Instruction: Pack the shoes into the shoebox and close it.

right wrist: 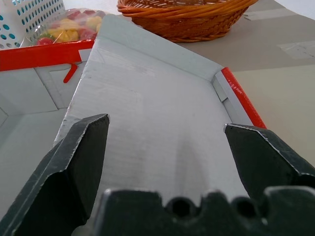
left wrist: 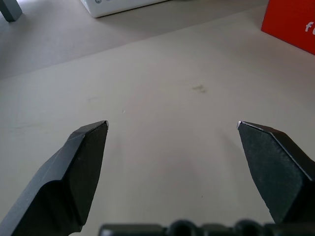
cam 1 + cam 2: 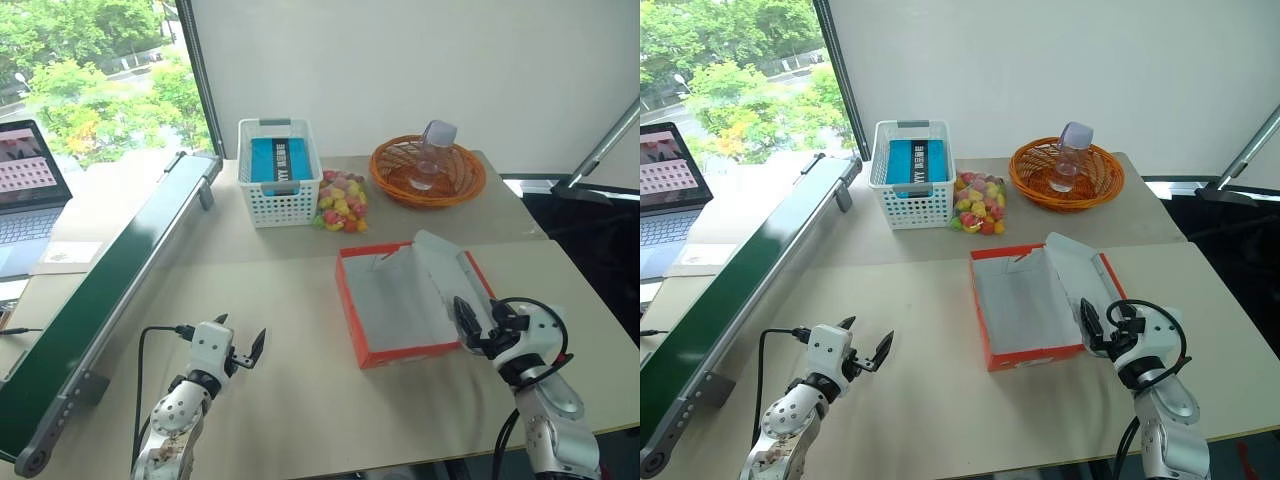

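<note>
Shoebox (image 3: 400,305) lying open and empty on counter (image 3: 280,300); left hand (image 3: 243,352) and right hand (image 3: 474,326) hovering spread; shoes should be set in flat, side by side.

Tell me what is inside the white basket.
The white basket holds a blue flat packet standing on edge, with white print on its face. Its lower part is hidden behind the lattice wall, so anything beneath or behind it cannot be seen.
</note>
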`<action>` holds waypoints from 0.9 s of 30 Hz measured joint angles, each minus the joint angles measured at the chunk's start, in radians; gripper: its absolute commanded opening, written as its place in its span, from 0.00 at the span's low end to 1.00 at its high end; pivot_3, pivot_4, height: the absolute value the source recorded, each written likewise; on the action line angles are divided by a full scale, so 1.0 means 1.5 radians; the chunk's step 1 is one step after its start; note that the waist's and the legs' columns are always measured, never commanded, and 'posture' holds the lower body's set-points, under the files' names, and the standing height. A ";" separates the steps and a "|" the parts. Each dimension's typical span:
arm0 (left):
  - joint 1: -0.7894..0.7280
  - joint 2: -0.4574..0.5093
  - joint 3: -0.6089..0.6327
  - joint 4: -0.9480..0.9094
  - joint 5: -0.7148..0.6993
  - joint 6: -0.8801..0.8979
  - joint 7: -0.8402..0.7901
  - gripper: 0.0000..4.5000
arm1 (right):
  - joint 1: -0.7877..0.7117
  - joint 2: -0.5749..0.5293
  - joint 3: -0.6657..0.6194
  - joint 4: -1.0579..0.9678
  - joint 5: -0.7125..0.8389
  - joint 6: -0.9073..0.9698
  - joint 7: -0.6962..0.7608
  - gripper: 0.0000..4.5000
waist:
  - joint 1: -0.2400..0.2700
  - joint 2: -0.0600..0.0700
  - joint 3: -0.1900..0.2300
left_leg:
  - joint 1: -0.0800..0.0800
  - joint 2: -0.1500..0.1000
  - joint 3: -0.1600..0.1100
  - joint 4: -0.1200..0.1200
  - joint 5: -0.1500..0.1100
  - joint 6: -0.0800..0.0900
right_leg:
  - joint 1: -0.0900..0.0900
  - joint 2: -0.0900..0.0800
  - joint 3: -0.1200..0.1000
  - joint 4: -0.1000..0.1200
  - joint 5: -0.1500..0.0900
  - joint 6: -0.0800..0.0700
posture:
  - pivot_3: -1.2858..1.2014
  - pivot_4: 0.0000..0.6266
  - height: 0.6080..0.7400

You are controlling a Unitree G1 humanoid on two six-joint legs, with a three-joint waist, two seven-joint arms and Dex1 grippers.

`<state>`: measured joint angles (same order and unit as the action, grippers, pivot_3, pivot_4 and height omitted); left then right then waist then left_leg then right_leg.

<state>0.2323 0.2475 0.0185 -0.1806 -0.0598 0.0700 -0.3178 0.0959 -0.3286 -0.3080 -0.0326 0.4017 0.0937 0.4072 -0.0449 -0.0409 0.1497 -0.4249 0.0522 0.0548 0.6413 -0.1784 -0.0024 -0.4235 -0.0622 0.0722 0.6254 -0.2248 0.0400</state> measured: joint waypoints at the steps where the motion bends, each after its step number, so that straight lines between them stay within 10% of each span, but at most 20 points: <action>1: 0.000 0.000 0.000 0.000 0.000 0.000 0.000 1.00 | 0.000 0.000 0.000 0.000 0.000 0.000 0.000 0.98 | 0.000 0.000 0.000 | 0.000 0.000 0.000 0.000 0.000 0.000 | 0.000 0.000 0.000 0.000 0.000 0.000 | 0.52 0.24 1.00; 27: -0.347 0.121 0.138 -0.054 -0.071 0.230 0.024 1.00 | -0.370 -0.087 0.099 -0.091 0.036 0.244 0.001 0.98 | 0.002 0.001 0.002 | -0.005 -0.002 0.002 0.000 0.003 0.006 | -0.001 0.002 -0.001 0.000 0.003 0.003 | 0.52 0.24 1.00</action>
<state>-0.2875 0.4294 0.2262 -0.2612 -0.1656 0.4156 -0.2812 -0.4592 -0.4598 -0.1602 -0.1689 0.4550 0.4598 0.4089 -0.0425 -0.0396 0.1527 -0.4325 0.0491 0.0586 0.6408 -0.1735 0.0067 -0.4257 -0.0593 0.0702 0.6260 -0.2196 0.0438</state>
